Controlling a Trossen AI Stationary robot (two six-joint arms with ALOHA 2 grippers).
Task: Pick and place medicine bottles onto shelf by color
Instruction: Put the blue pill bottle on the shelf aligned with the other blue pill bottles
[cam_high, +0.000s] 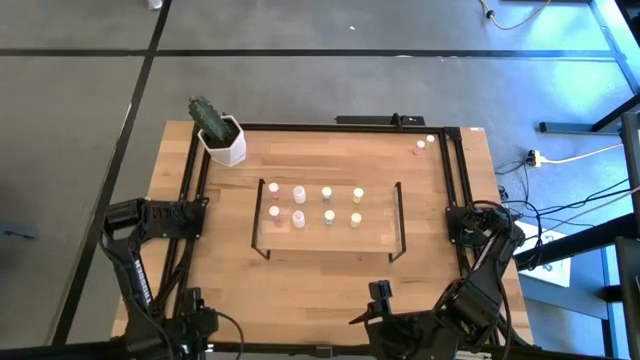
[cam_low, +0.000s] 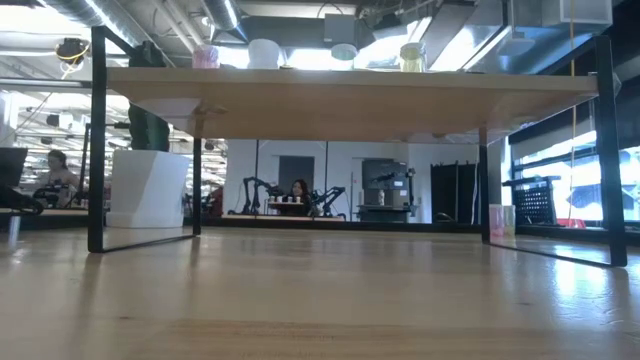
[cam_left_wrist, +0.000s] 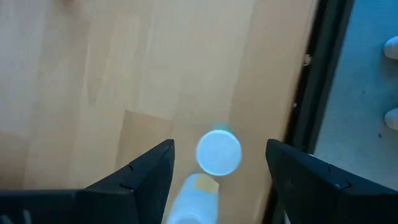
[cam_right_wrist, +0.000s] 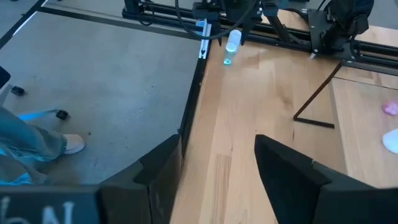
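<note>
The left arm's jaws stand spread around a bottle at the counter's near left edge; the shelf lies in the middle. The right arm's jaws, spread, wait near right.

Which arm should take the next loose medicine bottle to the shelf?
Left, probably. The left gripper has its fingers open either side of a small pale-capped round bottle by the wooden table's edge. The right gripper, open too, hangs over bare wood with nothing between its fingers.
</note>
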